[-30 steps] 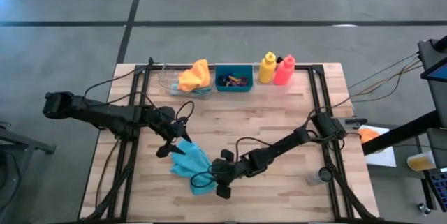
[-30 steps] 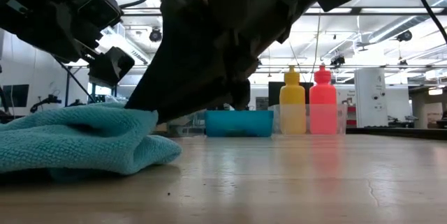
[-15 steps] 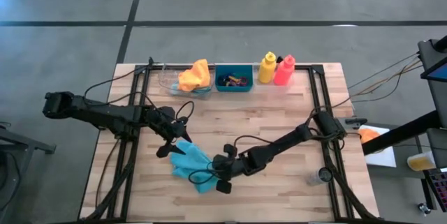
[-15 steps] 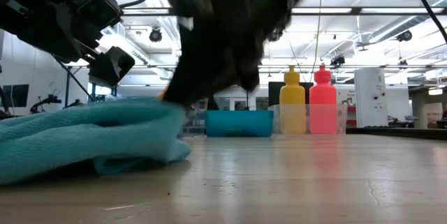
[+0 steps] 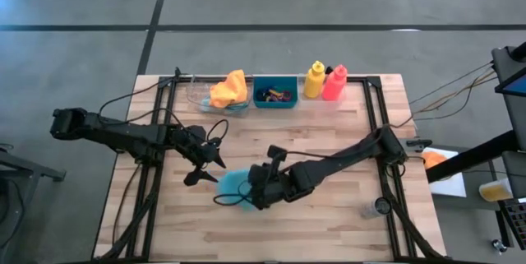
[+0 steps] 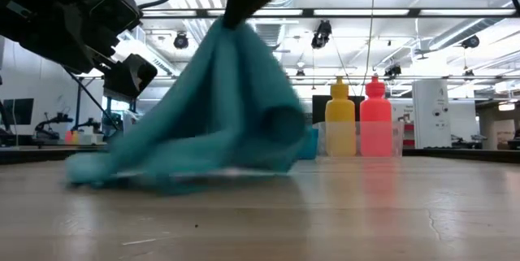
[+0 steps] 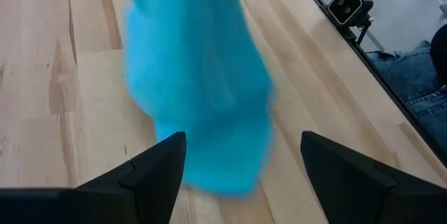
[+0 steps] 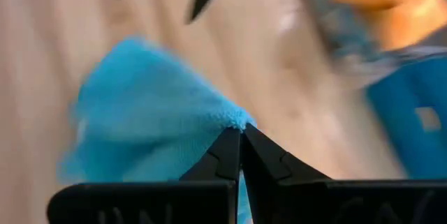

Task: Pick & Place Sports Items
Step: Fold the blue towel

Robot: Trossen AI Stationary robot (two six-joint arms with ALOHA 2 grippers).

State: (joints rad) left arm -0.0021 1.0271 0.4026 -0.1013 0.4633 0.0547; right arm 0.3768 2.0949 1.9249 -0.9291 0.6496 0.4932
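teal cloth [image 5: 234, 184] hangs pinched at one corner by the right gripper [image 5: 256, 192], near the middle of the table [image 5: 329, 231], toward its front. in the right wrist view the two dark fingers [image 8: 230, 155] meet tip to tip on the edge of the cloth [image 8: 150, 130], with no gap between them. in the low view the cloth [image 6: 219, 115] is pulled up into a peak and drapes down in a tent shape, its lower folds touching the wood.

the left gripper [image 5: 205, 168] sits just beside the cloth on the left side of it, its fingers spread wide and holding nothing. in the left wrist view the two fingers [image 7: 150, 175] stand well apart with the cloth [image 7: 202, 91] hanging ahead of them, not touched.

along the far edge of the table, an orange cloth [image 5: 229, 89] lies in a clear tray [image 5: 197, 95]. next to it on the right stands a teal bin [image 5: 275, 93] with small rings [image 5: 276, 95] inside, though their colours are hard to tell apart. right of the bin, a yellow bottle [image 5: 315, 80] and a pink-red bottle [image 5: 334, 82] stand upright, touching or nearly so. in the low view both bottles [image 6: 357, 119] show side by side behind the lifted cloth.
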